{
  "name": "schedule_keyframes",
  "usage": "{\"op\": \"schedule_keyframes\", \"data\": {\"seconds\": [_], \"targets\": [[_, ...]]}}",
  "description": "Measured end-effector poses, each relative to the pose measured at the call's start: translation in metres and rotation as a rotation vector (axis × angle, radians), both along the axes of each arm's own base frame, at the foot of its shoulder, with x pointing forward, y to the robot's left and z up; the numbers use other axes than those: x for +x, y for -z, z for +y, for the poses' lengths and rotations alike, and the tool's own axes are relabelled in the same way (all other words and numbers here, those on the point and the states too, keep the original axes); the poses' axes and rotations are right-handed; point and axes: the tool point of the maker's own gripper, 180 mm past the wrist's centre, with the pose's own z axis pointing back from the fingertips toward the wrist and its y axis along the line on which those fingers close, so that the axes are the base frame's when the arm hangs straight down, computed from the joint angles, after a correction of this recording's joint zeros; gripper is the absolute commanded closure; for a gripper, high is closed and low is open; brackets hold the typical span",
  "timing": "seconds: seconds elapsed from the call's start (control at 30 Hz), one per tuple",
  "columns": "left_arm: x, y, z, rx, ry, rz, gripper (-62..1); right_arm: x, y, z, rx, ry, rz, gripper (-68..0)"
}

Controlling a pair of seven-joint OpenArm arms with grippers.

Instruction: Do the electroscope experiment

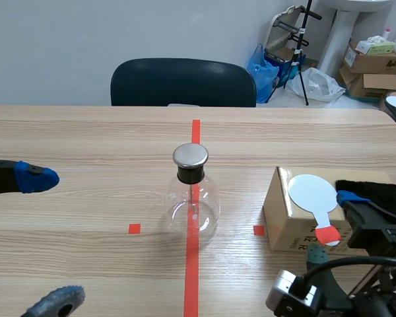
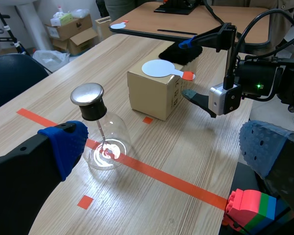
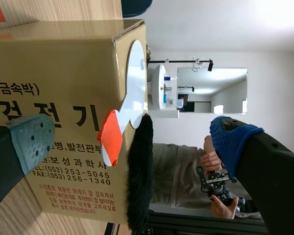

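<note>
I see the electroscope (image 1: 192, 198) standing on the red tape line (image 1: 192, 277) at mid-table, my left gripper (image 2: 166, 149) off to its side, spread wide, holding nothing. My right gripper (image 3: 132, 139) is wide open too, and empty. It faces the cardboard box (image 1: 280, 211), with the white paddle (image 1: 312, 193) and black fur (image 1: 376, 191) lying on top.

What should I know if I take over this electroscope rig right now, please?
Left gripper: open, empty, left of the electroscope.
Right gripper: open around the handle of the white paddle, not gripping.
Electroscope upright on the tape line mid-table; paddle and black fur lie on the cardboard box.
Done: nothing visible yet. Left: likely grip the paddle, rub it on the fur, bring it to the electroscope.
</note>
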Motion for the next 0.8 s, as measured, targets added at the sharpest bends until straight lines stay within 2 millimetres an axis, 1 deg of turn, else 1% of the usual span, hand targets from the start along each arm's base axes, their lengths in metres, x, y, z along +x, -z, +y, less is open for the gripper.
{"op": "schedule_keyframes", "data": {"seconds": [0.8], "targets": [[0.0, 0.0, 0.0, 0.0, 0.0, 0.0, -62.3, 0.001, 0.001, -0.01, -0.004, 0.056, 0.003, -67.9]]}}
